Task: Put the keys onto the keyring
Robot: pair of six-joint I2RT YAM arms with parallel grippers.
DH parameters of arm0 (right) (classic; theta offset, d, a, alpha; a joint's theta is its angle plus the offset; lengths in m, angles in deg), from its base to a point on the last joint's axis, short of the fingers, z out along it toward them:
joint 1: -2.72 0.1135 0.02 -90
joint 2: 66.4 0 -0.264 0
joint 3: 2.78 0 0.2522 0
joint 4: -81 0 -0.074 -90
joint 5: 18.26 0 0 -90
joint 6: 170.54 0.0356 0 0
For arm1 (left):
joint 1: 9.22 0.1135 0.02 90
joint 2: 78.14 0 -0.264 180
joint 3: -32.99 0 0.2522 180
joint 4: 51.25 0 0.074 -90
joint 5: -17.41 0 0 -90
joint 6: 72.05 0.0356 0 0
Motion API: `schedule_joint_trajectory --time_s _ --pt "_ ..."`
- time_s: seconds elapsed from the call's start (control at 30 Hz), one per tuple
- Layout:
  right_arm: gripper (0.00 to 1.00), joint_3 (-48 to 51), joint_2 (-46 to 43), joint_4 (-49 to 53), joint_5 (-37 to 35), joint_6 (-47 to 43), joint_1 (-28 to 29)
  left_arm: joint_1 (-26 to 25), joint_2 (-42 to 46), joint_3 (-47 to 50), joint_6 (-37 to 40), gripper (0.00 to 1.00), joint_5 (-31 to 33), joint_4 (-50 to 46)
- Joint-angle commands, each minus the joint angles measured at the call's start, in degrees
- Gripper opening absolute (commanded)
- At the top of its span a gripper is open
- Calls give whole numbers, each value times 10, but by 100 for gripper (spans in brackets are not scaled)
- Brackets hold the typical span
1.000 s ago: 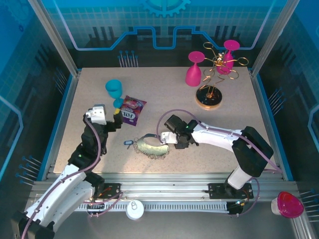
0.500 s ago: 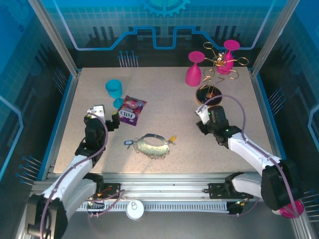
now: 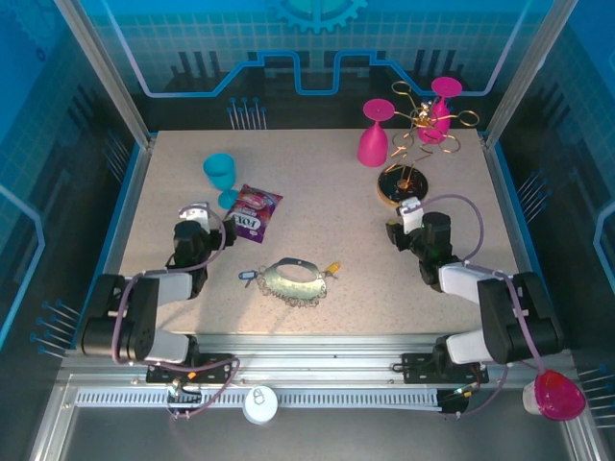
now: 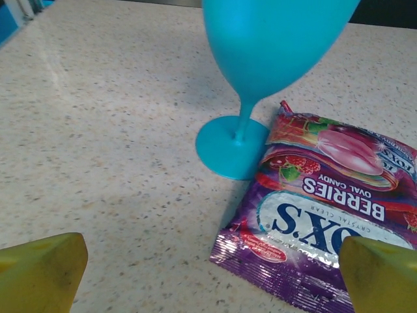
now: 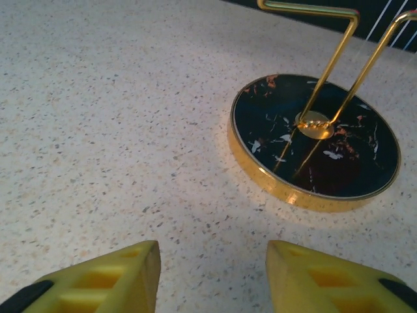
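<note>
The keyring (image 3: pixel 295 281), a wire loop fringed with small links, lies flat near the table's front middle. A blue-headed key (image 3: pixel 250 276) rests just to its left, and a yellow-orange-headed key (image 3: pixel 332 270) at its right end. Whether either key is threaded on the loop is too small to tell. My left gripper (image 3: pixel 207 230) (image 4: pixel 212 287) sits low to the left of them, open, its yellow fingertips (image 4: pixel 45 270) wide apart. To the right of the keys and well away from them, my right gripper (image 3: pixel 399 229) (image 5: pixel 212 274) is open over bare table.
A teal goblet (image 3: pixel 219 173) (image 4: pixel 260 52) and a purple candy bag (image 3: pixel 252 213) (image 4: pixel 326 195) lie just ahead of the left gripper. The gold rack's round base (image 3: pixel 404 187) (image 5: pixel 316 140) is close ahead of the right gripper, with pink glasses (image 3: pixel 375 134) on and beside the rack.
My right arm has pulled back from the keyring to the right, and its jaws have spread wider. The left arm has folded back lower, staying open. The yellow-orange key now lies uncovered.
</note>
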State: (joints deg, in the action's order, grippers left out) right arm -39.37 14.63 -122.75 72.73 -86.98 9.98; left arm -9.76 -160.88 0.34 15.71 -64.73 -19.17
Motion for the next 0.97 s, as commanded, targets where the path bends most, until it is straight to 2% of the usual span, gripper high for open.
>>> schedule_joint_trajectory --time_s 0.0,0.03,0.07,0.1,0.13,0.2,0.27,0.4,0.77,0.87,0.9,0.93 --pt "48 35 17 -140 62 18 -38 12 -50 2 23 99 -81 112" --pt "49 49 46 -189 70 21 -43 13 -67 -4 28 99 -93 131" --pt "52 56 79 -252 70 27 -43 14 -56 -13 26 99 -95 93" --pt "58 54 76 -251 65 29 -45 14 -58 -18 21 99 -82 85" --pt "59 35 57 -178 51 32 -45 15 -62 -17 14 99 -57 97" --pt "60 10 72 -156 43 39 -46 14 -59 -14 -3 99 -6 98" --pt "65 -5 69 -119 2 62 -53 12 -60 -6 1 99 -10 114" --pt "68 -3 70 -125 -1 63 -53 9 -60 -34 22 99 -58 62" --pt "80 -3 71 -127 6 64 -56 10 -62 -38 22 99 -68 56" --pt "86 -3 71 -127 6 64 -56 10 -62 -37 22 99 -68 59" --pt "90 -3 71 -127 6 64 -56 10 -63 -35 24 99 -67 62" --pt "99 -2 71 -127 6 64 -56 8 -62 -33 26 99 -66 66"
